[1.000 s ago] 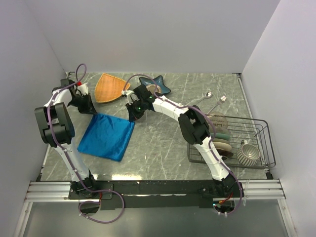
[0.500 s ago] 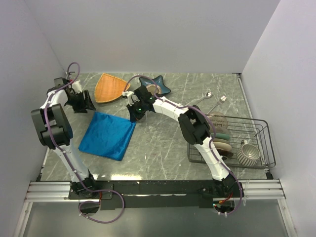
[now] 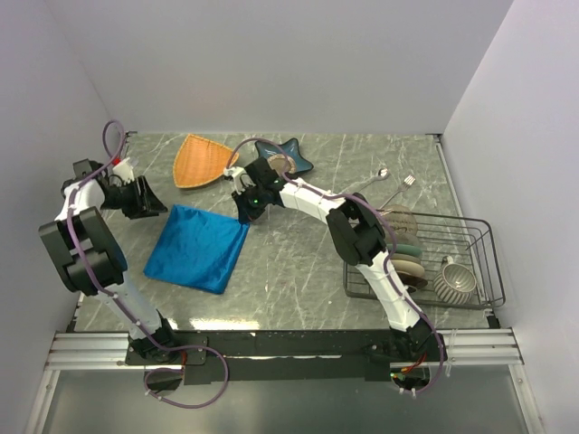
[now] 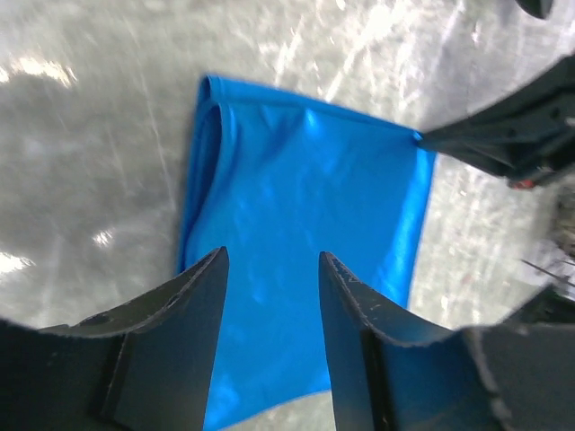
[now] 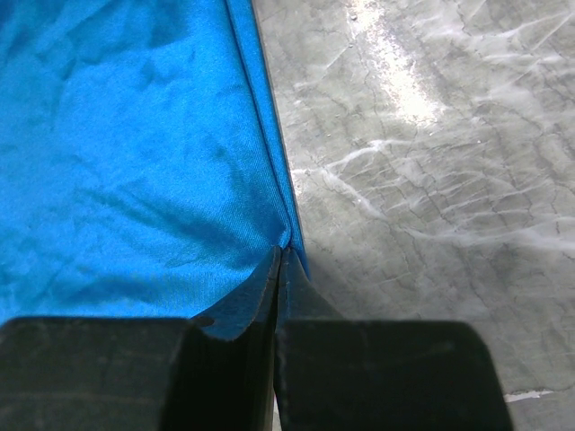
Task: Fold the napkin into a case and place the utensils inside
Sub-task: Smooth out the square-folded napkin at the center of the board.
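- Since a second ago the left tool [image 4: 272,259] has drawn back from the napkin's [image 3: 197,249] far left corner toward the left wall, and its arm has swung outward with it.
- Its jaws, together at that earlier moment, now stand apart with nothing between them. The wrist view looks down past both fingers onto the blue cloth.
- The right tool [image 5: 278,258] has not shifted. Its jaws are pressed together on the napkin's far right corner, and the cloth puckers into the pinch.
- The napkin lies flat on the grey marbled worktop [image 3: 298,271], left of centre, turned a little so one corner points toward the arm bases. Two layers show along the edge beside the right tool.
- The spoon [image 3: 375,176] and fork [image 3: 404,186] lie side by side on the worktop at the far right, just beyond the wire rack [image 3: 470,237] and well apart from the napkin.
- An orange triangular dish [image 3: 201,160] sits beyond the napkin near the back wall. A dark star-shaped dish [image 3: 298,163] sits to its right, partly hidden by the right arm.
- The rack holds upright plates [image 3: 407,258] and a ribbed bowl [image 3: 454,282].
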Tool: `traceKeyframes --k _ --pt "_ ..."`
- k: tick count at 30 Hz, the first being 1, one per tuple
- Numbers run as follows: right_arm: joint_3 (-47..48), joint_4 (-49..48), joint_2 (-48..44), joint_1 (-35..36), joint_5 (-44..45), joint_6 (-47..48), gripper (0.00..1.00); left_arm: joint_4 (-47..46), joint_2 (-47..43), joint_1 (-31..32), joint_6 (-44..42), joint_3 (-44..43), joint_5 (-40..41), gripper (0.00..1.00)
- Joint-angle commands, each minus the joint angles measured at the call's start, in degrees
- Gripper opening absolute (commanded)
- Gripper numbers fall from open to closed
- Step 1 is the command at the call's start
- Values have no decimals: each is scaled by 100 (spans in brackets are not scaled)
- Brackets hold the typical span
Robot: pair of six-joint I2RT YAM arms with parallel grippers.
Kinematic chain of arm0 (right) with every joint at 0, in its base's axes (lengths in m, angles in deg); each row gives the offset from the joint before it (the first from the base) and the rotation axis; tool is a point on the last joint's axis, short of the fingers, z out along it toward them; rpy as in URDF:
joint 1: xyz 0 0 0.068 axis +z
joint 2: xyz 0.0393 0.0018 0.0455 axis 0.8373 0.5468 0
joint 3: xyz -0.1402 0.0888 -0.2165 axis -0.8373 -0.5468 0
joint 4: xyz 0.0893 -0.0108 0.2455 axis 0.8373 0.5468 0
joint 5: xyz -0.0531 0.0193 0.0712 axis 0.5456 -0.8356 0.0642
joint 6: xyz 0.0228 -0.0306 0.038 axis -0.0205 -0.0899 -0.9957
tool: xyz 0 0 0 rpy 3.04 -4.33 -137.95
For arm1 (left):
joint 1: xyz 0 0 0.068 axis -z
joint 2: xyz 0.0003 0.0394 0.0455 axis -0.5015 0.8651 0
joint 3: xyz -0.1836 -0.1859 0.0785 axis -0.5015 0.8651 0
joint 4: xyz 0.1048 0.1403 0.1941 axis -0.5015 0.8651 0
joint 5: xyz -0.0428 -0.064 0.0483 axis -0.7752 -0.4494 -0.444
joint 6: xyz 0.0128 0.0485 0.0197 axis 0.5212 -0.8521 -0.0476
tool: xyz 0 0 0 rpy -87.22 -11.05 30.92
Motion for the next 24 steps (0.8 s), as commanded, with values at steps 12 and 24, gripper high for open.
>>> traceKeyframes --k 12,24 --pt "518 541 -98 17 1856 371 6 -9 -382 -248 74 201 57 48" --pt "396 515 -819 -124 1427 -384 80 606 198 481 -1041 -116 1278 57"
